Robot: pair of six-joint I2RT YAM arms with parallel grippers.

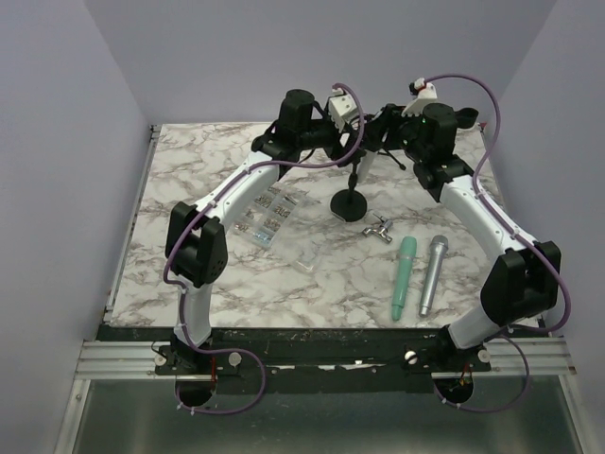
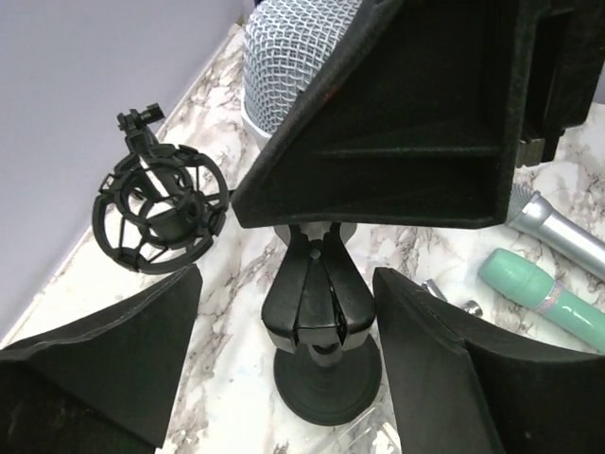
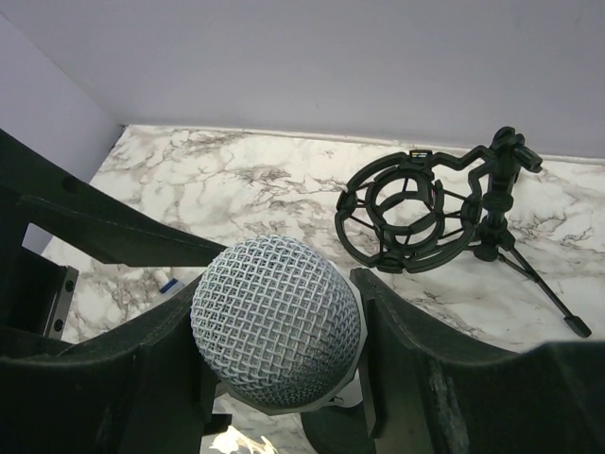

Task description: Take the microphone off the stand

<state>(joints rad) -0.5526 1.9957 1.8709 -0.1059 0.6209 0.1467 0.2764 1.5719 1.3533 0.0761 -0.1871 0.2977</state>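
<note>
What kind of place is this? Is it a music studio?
Probably a robot lab bench, not a studio: a left arm and right arm bolted to a metal rail, a marble-look table boxed in by plain walls, a silver microphone lying loose.

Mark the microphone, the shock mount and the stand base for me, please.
microphone [image 3: 276, 322], right wrist view, on its mesh head.
shock mount [image 2: 175, 219], left wrist view, on its inner cradle.
stand base [image 2: 326, 388], left wrist view, on the round foot.

On marble table [image 1: 189, 170], black stand [image 1: 352, 203]
</note>
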